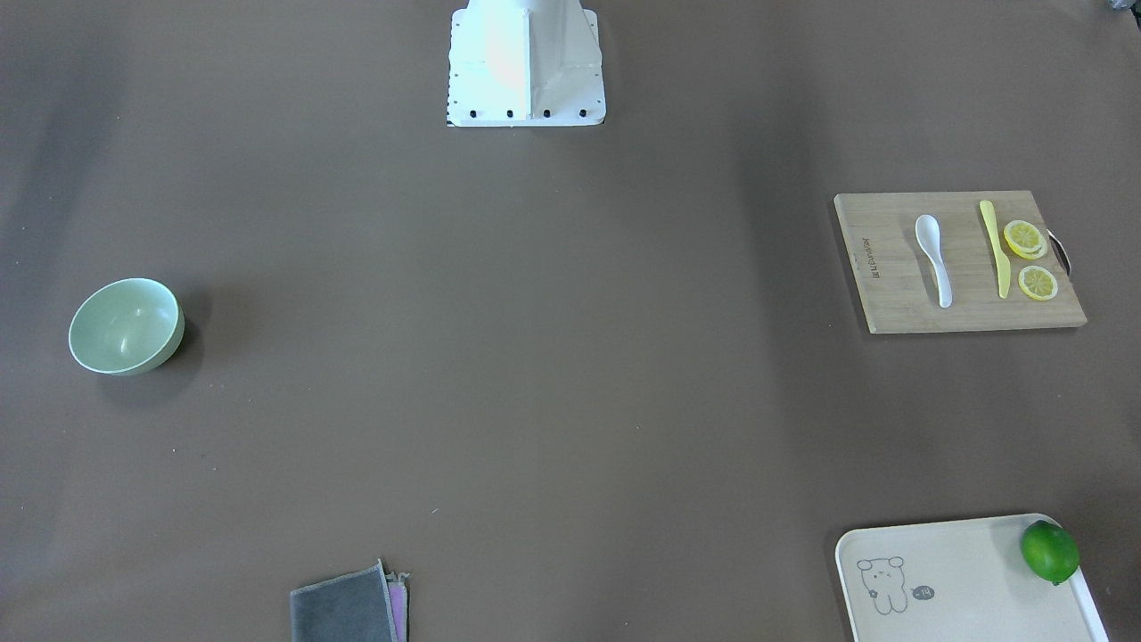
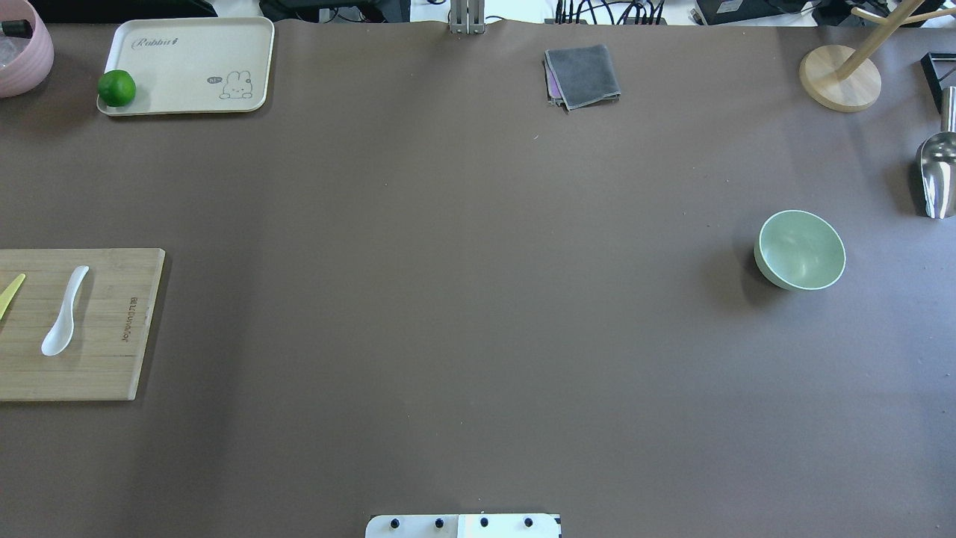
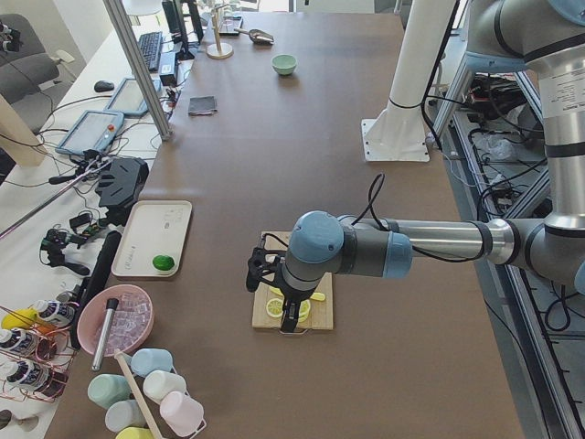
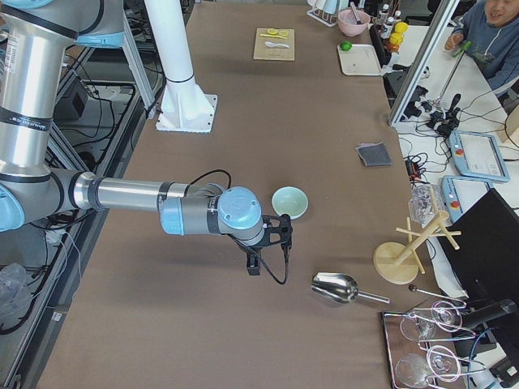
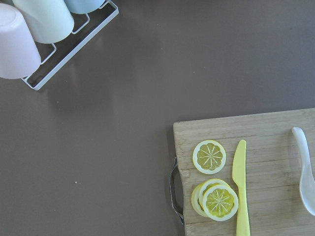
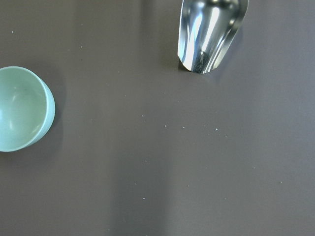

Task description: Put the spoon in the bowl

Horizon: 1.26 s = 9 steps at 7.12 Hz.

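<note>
Nothing done yet: spoon (image 1: 933, 259) on board (image 1: 882, 294) at right, bowl (image 1: 127, 325) empty, far left; left hand (image 3: 291, 322) and right hand (image 4: 254, 266) open.

table (image 1: 570, 401): brown | on it: bowl (image 1: 126, 325), cutting board (image 1: 972, 310), tray (image 1: 976, 584), cloth (image 1: 343, 612), scoop (image 2: 938, 175)

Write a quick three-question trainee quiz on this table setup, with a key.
1. Multiple choice: what does the spoon lie on?
A) the tray
B) the cutting board
C) the cloth
2. True or false: the bowl already has something in it.
3. Fill in: on the board, the knife lies between the spoon and the ____.

Key:
1. B
2. False, the bowl is empty.
3. lemon slices
</note>
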Tool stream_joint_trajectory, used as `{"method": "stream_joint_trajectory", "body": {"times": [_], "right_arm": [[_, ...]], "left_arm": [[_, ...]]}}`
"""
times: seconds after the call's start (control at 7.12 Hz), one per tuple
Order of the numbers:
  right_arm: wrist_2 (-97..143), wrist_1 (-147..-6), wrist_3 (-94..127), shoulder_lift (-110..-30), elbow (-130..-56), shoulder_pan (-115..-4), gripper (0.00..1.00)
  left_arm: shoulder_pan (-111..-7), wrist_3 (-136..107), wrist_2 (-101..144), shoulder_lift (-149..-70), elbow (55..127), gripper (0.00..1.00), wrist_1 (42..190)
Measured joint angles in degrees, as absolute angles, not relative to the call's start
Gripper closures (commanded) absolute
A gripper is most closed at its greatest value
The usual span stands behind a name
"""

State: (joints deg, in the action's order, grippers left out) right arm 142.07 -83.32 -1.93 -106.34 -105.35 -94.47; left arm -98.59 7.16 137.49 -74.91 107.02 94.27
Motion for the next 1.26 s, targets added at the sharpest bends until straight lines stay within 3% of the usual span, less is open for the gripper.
{"method": "stream_joint_trajectory", "body": {"times": [1.26], "right_arm": [[141.4, -83.0, -4.5, -106.1, -107.2, -95.3, 0.0]], "left_arm": [[-98.4, 7.1, 137.3, -74.5, 105.3, 0.02, 97.4]]}}
